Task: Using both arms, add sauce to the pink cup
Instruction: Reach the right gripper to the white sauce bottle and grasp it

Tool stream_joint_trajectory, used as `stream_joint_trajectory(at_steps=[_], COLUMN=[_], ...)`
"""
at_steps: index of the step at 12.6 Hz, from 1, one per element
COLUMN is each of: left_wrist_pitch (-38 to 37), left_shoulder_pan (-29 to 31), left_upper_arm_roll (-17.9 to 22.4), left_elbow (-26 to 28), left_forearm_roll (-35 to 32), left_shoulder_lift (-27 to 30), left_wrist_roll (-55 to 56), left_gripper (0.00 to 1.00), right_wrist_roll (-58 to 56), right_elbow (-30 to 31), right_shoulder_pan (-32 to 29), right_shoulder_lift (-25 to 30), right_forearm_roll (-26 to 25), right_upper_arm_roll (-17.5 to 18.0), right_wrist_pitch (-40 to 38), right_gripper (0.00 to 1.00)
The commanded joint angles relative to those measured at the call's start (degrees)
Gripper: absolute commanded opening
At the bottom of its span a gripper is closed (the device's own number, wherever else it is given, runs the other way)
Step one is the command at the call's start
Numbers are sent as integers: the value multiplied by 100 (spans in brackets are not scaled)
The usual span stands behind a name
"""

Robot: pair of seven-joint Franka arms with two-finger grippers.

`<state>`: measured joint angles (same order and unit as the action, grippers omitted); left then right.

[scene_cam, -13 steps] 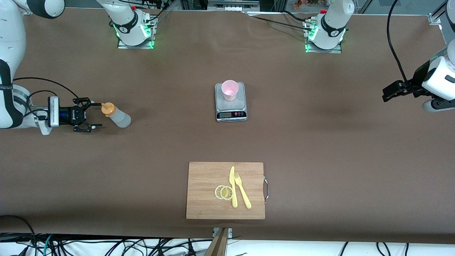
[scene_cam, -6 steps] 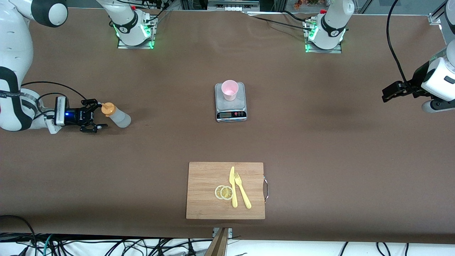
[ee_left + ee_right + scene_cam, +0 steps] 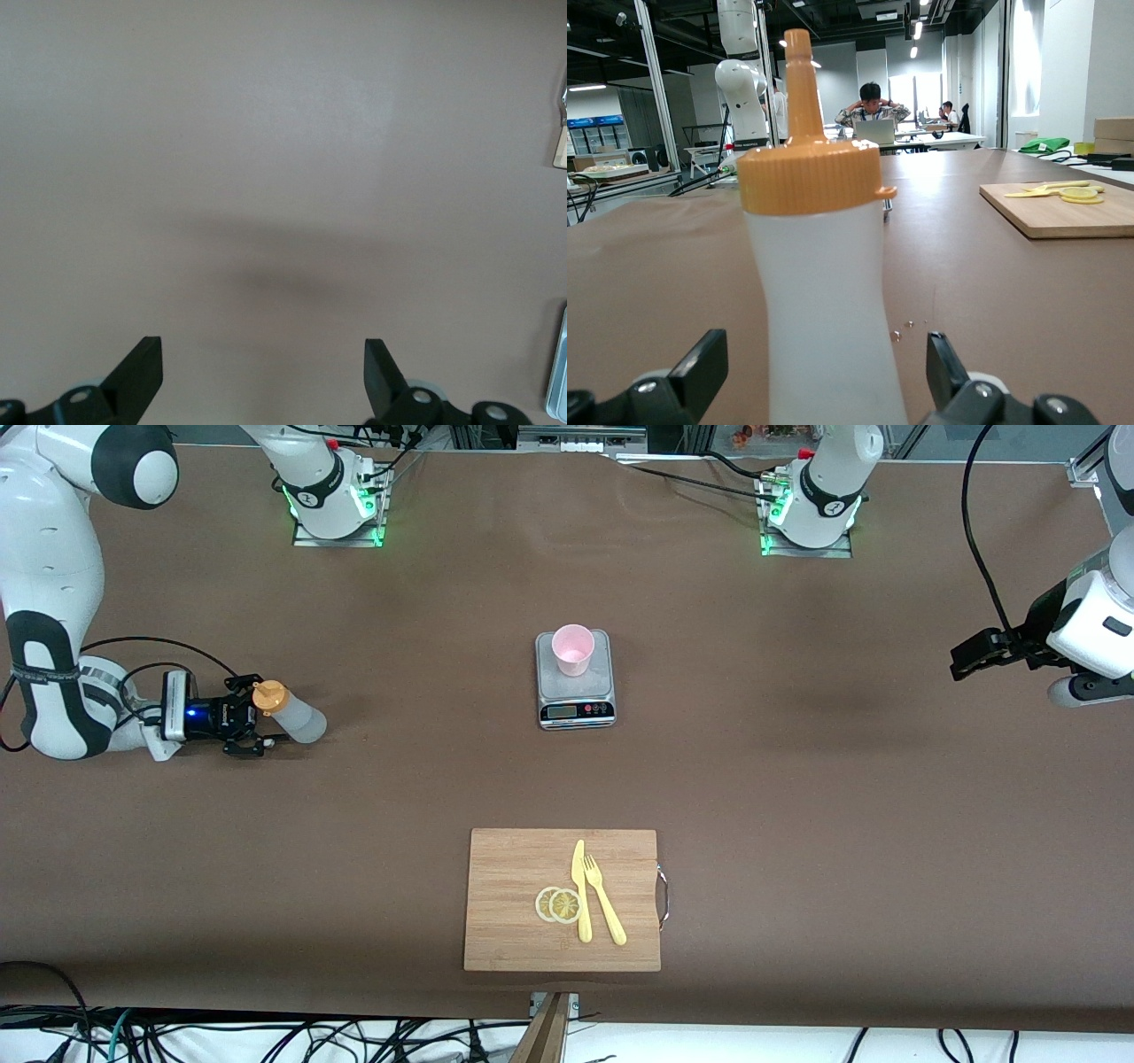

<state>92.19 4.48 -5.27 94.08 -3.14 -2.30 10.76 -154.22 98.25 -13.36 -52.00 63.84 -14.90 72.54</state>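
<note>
The right pincer (image 3: 252,731) was held spread around the sauce bottle (image 3: 288,712) on the desk (image 3: 797,779), not clamped. The left pincer (image 3: 961,664) waited, spread, above the desk.

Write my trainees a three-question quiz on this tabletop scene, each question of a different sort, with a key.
1. True or false: the right claw is shut on the sauce bottle.
2. What does the pink cup stand on? A) wooden cutting board B) kitchen scale C) bare table
3. Fill in: beside the lemon slices lie a yellow knife and a yellow ____.

Key
1. False: its fingers stand open around the bottle.
2. B
3. fork

The left claw waits, open.
</note>
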Motion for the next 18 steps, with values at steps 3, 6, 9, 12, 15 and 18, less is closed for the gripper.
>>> stream_joint_trajectory(at_steps=[3, 6, 9, 12, 15, 18], left_wrist_pitch=[71, 62, 62, 71, 71, 62], left_shoulder_pan=[89, 89, 89, 89, 89, 89], left_upper_arm_roll=[-44, -44, -44, -44, -35, -35], left_elbow=[75, 75, 75, 75, 75, 75], left_forearm_roll=[130, 130, 130, 130, 130, 130], left_shoulder_lift=[81, 81, 81, 81, 81, 81], left_wrist_roll=[-136, -136, -136, -136, -136, -136], left_gripper=[100, 100, 100, 100, 100, 100], right_wrist_roll=[-152, -152, -152, -108, 294, 1024], right_elbow=[-86, -95, -78, -86, -86, -78], right_shoulder_pan=[-79, -79, -79, -44, -26, -18], right_shoulder_lift=[-267, -267, -267, -311, -267, -136], right_forearm_roll=[296, 296, 296, 296, 305, 305], right_upper_arm_roll=[92, 92, 92, 101, 118, 267], right_wrist_pitch=[-82, -91, -56, -56, -117, -143], right_gripper=[99, 97, 55, 19, 12, 8])
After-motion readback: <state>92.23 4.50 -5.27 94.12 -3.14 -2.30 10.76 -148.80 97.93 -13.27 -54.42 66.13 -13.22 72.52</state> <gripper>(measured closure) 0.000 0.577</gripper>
